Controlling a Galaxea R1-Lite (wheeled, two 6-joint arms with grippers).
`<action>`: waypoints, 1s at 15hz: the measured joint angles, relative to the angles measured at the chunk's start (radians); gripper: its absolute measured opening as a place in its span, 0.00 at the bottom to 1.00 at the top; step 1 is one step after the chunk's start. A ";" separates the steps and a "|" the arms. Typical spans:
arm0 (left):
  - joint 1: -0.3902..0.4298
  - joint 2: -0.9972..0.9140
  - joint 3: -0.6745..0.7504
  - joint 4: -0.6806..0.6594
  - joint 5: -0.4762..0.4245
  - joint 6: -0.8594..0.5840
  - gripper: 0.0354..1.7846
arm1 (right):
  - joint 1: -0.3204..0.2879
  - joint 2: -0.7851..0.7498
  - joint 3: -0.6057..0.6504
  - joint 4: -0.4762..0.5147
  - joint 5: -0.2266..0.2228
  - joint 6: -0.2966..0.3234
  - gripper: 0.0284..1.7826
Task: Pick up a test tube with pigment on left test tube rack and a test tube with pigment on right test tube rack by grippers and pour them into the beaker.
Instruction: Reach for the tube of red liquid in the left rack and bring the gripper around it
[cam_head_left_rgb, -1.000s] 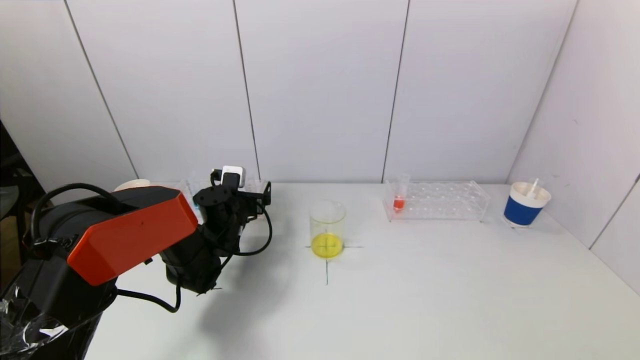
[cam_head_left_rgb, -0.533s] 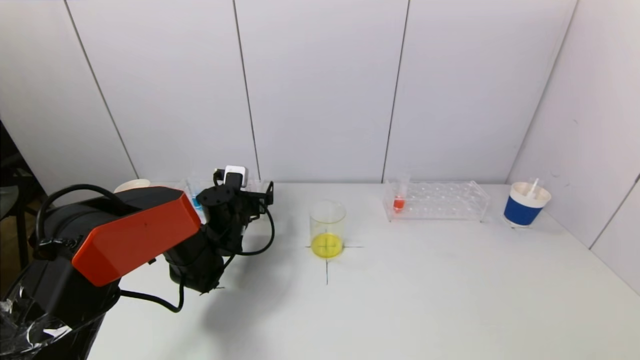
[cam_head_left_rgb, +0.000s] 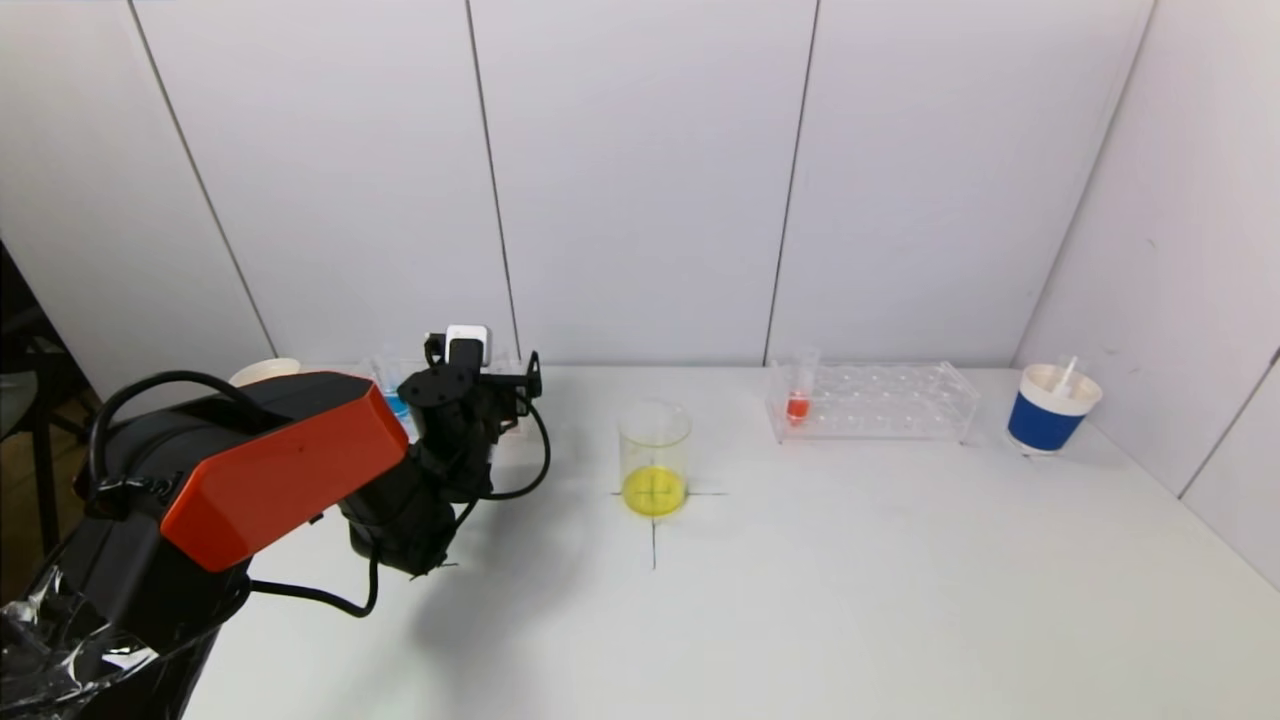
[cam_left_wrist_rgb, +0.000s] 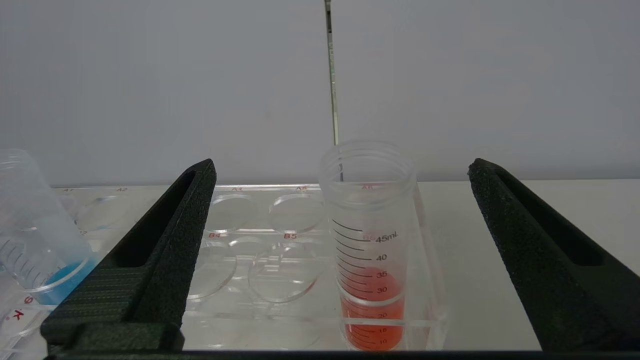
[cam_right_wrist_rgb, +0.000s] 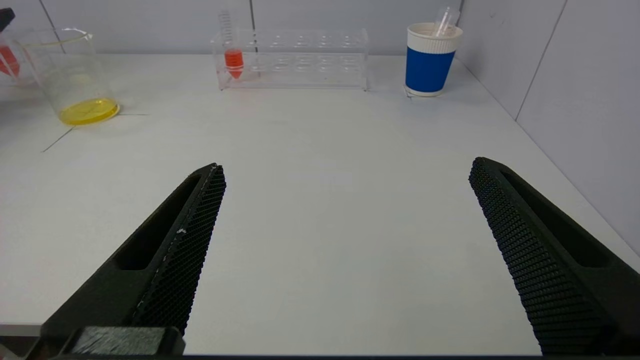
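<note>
My left gripper (cam_left_wrist_rgb: 340, 250) stands wide open at the left rack (cam_left_wrist_rgb: 280, 320), holding nothing. Between its 2 fingers (cam_left_wrist_rgb: 165, 260) stands the red tube (cam_left_wrist_rgb: 370, 260), upright in an end hole, closer to the far finger than to the near one. A blue tube (cam_left_wrist_rgb: 35, 240) leans in the rack just outside the near finger. I cannot tell how far ahead of the tips the red tube is.

To do this step well, I judge I should shift sideways until the red tube sits midway, then ease forward so the pads meet it above the rack's top plate, below the threaded rim. I should close slowly and squarely, since an off-centre squeeze could tip the tube or drag the rack. Then lift straight up to clear the hole.

In the middle, the beaker (cam_head_left_rgb: 655, 455) holds a little yellow liquid, well apart from both racks.

On the right, another red tube (cam_head_left_rgb: 798, 392) waits in the right rack (cam_head_left_rgb: 890, 405). My right gripper (cam_right_wrist_rgb: 345, 250) hangs open and empty over bare table (cam_right_wrist_rgb: 325, 200), well short of that rack.
</note>
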 joint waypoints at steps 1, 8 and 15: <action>0.000 0.006 -0.012 0.003 0.016 0.000 0.99 | 0.000 0.000 0.000 0.000 0.000 0.000 0.99; -0.003 0.017 -0.014 0.001 0.043 -0.001 0.99 | 0.000 0.000 0.000 0.000 0.000 0.000 0.99; -0.028 0.018 -0.006 -0.004 0.060 0.000 0.99 | 0.000 0.000 0.000 0.000 0.000 0.000 0.99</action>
